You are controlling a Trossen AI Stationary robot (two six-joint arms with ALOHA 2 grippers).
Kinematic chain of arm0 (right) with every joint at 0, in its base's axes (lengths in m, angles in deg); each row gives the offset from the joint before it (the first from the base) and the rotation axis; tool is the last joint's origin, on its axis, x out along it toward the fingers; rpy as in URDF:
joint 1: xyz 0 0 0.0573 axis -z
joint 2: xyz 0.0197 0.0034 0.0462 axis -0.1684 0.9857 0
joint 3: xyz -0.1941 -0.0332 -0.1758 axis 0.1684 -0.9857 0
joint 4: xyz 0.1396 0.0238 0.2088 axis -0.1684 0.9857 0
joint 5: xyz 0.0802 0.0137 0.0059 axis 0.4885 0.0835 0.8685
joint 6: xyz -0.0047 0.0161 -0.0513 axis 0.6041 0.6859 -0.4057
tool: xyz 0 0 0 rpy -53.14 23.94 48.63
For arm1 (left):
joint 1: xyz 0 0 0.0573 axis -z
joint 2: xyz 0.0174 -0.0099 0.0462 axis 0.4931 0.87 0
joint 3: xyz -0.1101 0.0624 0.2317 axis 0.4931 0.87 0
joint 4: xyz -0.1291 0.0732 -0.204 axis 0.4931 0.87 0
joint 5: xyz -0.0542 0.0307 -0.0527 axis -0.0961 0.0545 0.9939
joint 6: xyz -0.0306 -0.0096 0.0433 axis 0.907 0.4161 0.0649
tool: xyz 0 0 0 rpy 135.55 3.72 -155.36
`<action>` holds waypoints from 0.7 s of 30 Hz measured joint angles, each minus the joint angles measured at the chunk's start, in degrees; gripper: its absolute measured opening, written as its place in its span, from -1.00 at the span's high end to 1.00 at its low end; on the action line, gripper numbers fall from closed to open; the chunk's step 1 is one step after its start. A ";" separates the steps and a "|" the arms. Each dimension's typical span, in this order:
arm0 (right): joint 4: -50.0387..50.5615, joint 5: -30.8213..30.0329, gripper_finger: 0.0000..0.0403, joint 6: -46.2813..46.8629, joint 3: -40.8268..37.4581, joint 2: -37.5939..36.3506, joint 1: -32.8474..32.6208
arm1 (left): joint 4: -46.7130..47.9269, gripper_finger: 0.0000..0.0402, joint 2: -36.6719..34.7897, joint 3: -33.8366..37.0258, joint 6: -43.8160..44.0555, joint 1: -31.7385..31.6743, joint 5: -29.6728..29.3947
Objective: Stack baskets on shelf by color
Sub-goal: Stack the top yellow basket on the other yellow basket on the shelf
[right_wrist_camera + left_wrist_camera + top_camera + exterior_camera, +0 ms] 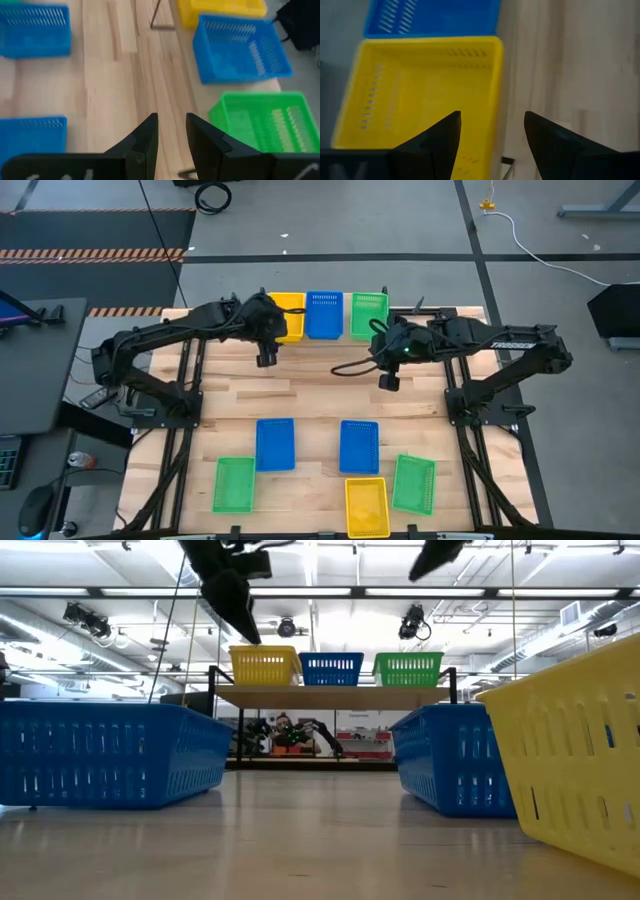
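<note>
Slatted tabletop point(310, 395), yellow, blue, green mesh baskets point(324, 314)

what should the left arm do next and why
Probably swing the left gripper toward the loose blue basket on the table's near side and come down on its rim. Its jaws are open and empty, the shelf already holds a yellow basket, a blue one and a green one, and five baskets are not yet stacked. The right gripper hovers empty too.

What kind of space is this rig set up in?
Probably a robotics lab or workshop hall: bare grey floor with a loose cable, a hazard-striped mat, ceiling-hung equipment, and another robot arm in the background.
</note>
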 joint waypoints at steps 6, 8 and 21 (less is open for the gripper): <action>-2.72 -0.51 0.47 0.96 -6.52 -1.26 0.04 | 3.79 -0.12 2.51 0.08 1.13 -0.79 -3.14; -5.94 -0.64 0.47 0.96 -8.73 -1.74 0.04 | 4.26 -0.09 2.85 0.08 1.34 -1.00 -4.86; -15.41 -0.67 0.47 -2.65 -14.07 -2.63 0.22 | 4.51 0.38 2.93 0.08 5.98 -1.11 -8.27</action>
